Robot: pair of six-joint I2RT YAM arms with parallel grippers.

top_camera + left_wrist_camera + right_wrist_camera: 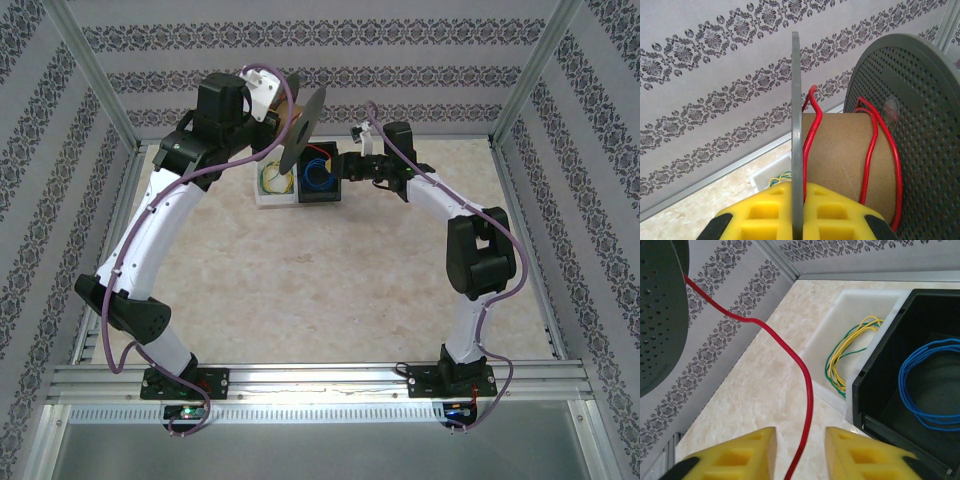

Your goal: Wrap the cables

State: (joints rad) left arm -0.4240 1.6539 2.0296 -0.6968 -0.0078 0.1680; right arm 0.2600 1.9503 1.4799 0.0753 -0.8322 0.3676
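The left end effector [797, 187] is shut tight on the spool [796, 100]. Its yellow fingers [760, 210] pinch one thin grey side of the spool from both faces. From above, the left arm holds the spool [300, 125] up in the air on its edge, over the bench [300, 280].

The red wire [898, 170] is on the spool. A few loose turns go around the brown middle [845, 160], between the two grey sides. One end of the wire sticks up beside the pinched side.

From the spool's dotted grey side [660, 315] the red wire [810, 390] runs down in one long bent line. It goes into the gap between the two yellow fingers [740, 455] of the right end effector [800, 432]. These fingers stand a little apart. The gap is wider than the wire, and the wire does not touch them where it can be seen.

From above, the right end effector [350, 160] is just beside the spool.

Below the spool, two bins sit on the bench and touch each other. The white bin [840, 315] is nearer the spool and holds a yellow and green wire [832, 367]. The black bin [875, 405] is farther from the spool and holds a blue wire [903, 382].
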